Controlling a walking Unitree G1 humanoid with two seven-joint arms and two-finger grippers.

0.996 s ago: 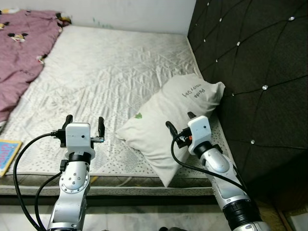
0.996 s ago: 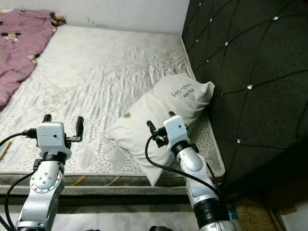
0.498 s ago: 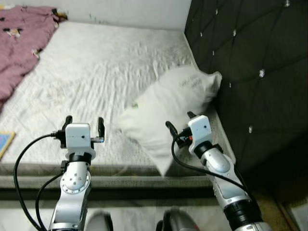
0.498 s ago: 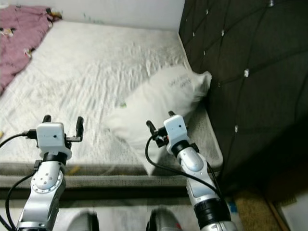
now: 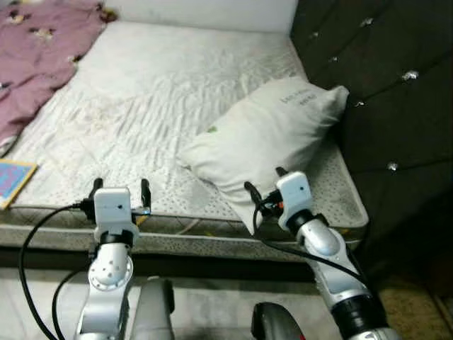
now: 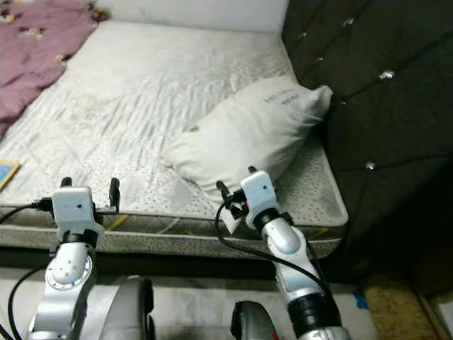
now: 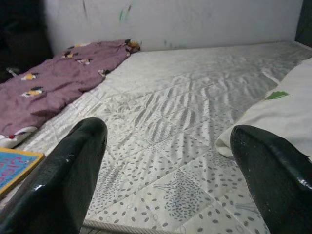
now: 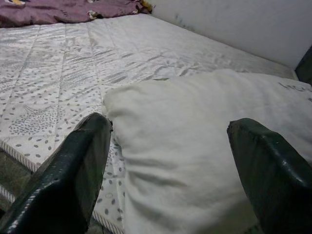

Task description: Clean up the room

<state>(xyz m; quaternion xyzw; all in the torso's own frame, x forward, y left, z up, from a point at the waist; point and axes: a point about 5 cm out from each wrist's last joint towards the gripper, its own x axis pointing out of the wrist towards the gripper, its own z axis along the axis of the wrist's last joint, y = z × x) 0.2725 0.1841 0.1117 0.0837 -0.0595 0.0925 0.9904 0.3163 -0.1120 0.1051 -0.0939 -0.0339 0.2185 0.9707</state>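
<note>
The white pillow (image 5: 272, 134) lies on the bare mattress (image 5: 156, 92), close to the dark padded headboard (image 5: 386, 92). It is long and a bit flat. Its long way runs from about 7 o'clock near the bed's front edge up to about 1 o'clock, where its far corner touches the headboard. There is small writing near that far end and a tiny green mark near its left edge. The near corner of the pillow pokes out toward the right gripper (image 5: 263, 185), which hangs just in front of it, very near but not touching as far as I can tell. Its two black fingers (image 8: 73, 165) are spread wide apart with nothing between them, and the pillow sits right ahead, at 12 o'clock from them. The left gripper (image 5: 119, 190) is at the bed's front edge, well apart from the pillow, which lies off at about 2 o'clock from it. Its fingers (image 7: 68, 165) are spread wide too and hold nothing. So the right arm is the nearer one, and I think it would reach the pillow first. Farther out, a purple blanket (image 5: 39, 49) is bunched at the far left of the bed, at about 10 o'clock, and a blue book (image 5: 14, 180) rests at the left edge near 9 o'clock.
</note>
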